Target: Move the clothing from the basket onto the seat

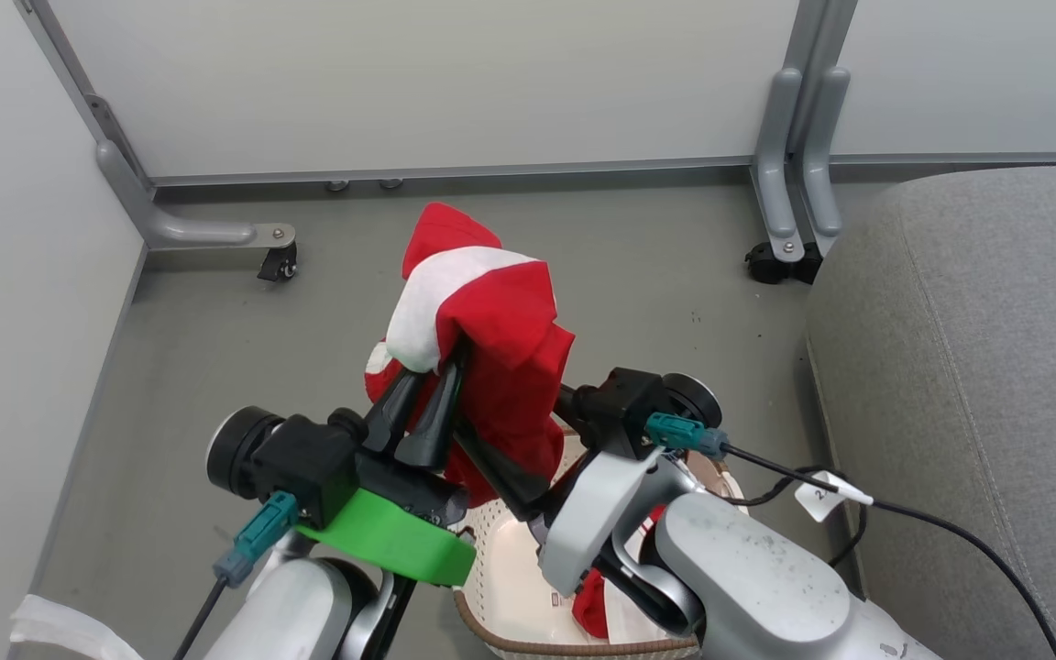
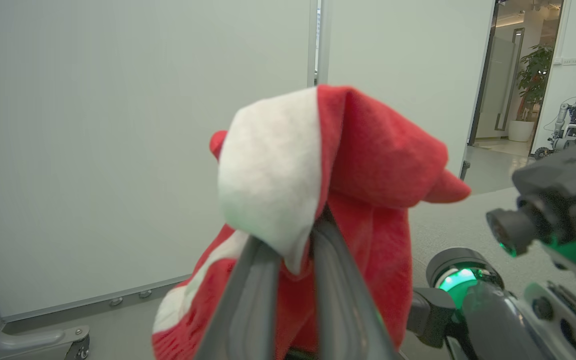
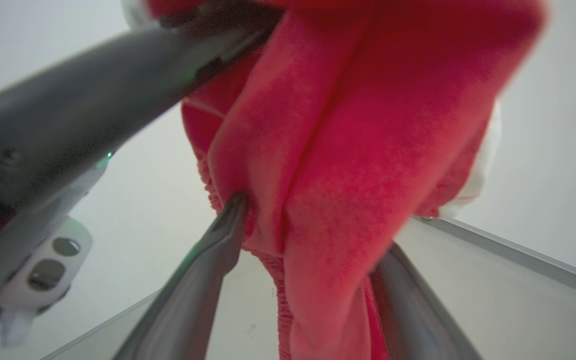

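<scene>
jaws of the left gripper [image 1: 441, 365] pinch the clothing [image 1: 510, 321] by its white panel; the cloth drapes over the tips, long axis hanging down above the basket [image 1: 514, 587]. right gripper [image 3: 313, 225] jaws stand wide with red folds between them, seemingly unclamped, left of the seat [image 1: 968, 321].

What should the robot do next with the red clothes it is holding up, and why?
Probably close the right gripper on the red garment. The left gripper pinches it above the basket, and its loose part dangles between the right gripper's open fingers. Two grips should carry it steadier to the seat.
</scene>
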Motion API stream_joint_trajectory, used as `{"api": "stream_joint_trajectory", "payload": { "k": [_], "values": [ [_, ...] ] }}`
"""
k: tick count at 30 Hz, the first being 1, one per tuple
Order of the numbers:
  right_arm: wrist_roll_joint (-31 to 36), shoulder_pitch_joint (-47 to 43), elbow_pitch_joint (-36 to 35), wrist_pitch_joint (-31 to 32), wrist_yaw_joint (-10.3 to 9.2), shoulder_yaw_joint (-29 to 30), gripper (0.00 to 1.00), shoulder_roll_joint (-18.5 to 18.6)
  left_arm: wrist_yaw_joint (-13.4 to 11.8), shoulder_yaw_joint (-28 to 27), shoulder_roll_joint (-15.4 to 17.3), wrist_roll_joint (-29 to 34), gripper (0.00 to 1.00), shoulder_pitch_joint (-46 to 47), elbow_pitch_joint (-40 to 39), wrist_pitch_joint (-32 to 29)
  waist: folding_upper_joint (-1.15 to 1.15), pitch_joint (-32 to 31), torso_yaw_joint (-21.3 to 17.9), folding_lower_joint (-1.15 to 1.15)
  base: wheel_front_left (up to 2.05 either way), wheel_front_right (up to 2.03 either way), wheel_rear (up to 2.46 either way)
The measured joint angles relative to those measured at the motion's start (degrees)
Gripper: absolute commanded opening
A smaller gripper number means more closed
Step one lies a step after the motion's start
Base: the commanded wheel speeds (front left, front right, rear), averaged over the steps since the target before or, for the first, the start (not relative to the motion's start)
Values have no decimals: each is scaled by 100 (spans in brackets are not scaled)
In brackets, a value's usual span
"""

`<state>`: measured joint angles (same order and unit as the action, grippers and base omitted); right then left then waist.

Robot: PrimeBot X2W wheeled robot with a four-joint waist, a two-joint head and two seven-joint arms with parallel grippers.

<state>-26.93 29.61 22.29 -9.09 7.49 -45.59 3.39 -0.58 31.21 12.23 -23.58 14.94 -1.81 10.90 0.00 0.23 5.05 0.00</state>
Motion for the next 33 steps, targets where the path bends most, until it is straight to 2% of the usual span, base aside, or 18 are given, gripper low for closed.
{"api": "stream_joint_trajectory", "payload": {
  "k": [1,2,3,18,19,20,21,28,33],
  "values": [
    [-68,87,100,-18,0,-80,35,-14,0,12,-2,0,0,6,0,0,0,1,10,0,0,0,0],
    [-144,158,186,-45,0,-161,7,-23,1,21,-5,0,0,10,2,-1,0,1,19,0,0,0,0],
    [-201,202,254,-59,0,-223,0,-31,1,25,-7,-1,0,12,5,-1,0,0,26,0,0,0,0],
    [-727,593,758,-415,0,-678,0,-44,-54,56,19,-33,0,18,51,-5,0,-1,6,0,0,0,0],
    [-740,602,773,-421,0,-687,0,-45,-78,53,21,-30,15,18,57,-22,0,-1,6,0,0,0,0],
    [-753,604,789,-431,0,-694,0,-46,-119,49,21,-30,40,18,75,-53,0,-1,7,0,0,0,0],
    [-770,606,799,-457,0,-700,0,-44,-166,45,26,8,100,19,80,-48,0,-2,8,0,0,0,0],
    [-797,714,857,-521,0,-697,0,-46,-303,23,41,109,100,36,45,38,0,2,27,0,0,0,0],
    [-767,737,936,-547,0,-578,0,-46,-613,-157,176,353,100,34,25,147,0,19,51,0,0,0,0]
  ]
}}
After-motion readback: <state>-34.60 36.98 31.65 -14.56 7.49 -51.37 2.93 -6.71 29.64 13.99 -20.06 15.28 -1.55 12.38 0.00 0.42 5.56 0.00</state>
